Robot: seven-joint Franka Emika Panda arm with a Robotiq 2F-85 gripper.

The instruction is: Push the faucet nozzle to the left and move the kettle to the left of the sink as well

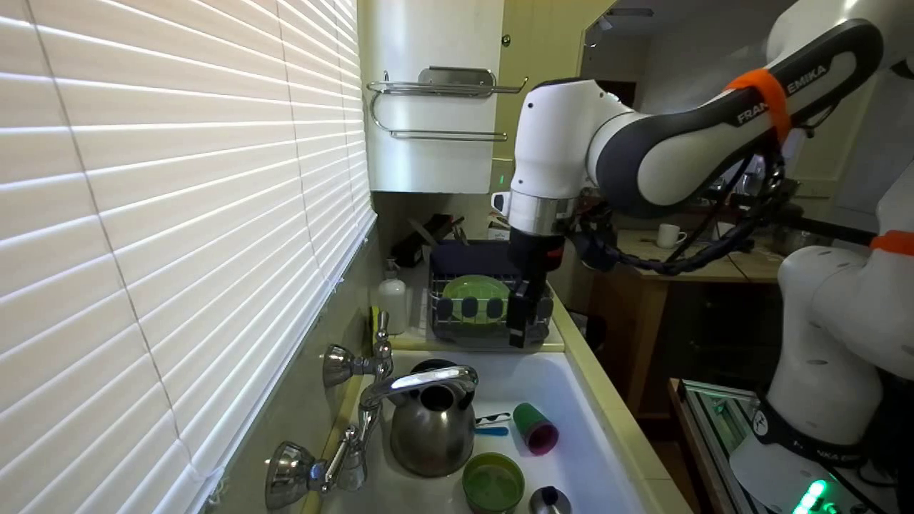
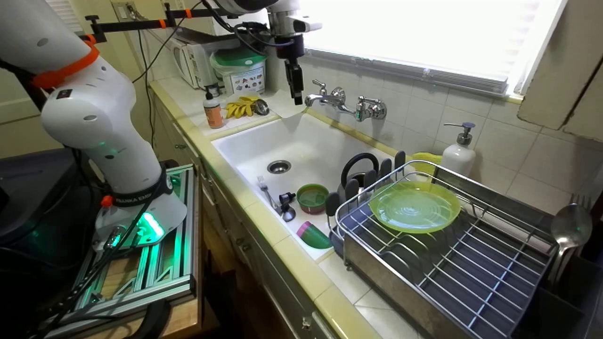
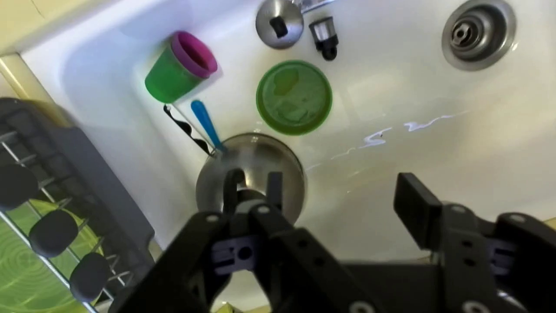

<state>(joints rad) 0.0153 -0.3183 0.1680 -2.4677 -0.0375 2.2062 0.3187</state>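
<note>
In the wrist view, the black two-fingered gripper (image 3: 341, 191) is holding nothing, its jaws standing apart; at 9 o'clock from that gap the squat, rounded, silver metal kettle (image 3: 265, 158) is sitting in the white rectangular sink (image 3: 382, 100).

In an exterior view, the long, curved, shiny silver metal faucet nozzle (image 1: 421, 381) is probably awaiting its push: best done by closing the jaws, keeping above the kettle and pressing near the tip from 12 o'clock. Its long axis is pointing between 2 and 3 o'clock.

In an exterior view, the nozzle (image 2: 325, 99) is pointing between 9 and 10 o'clock.
</note>
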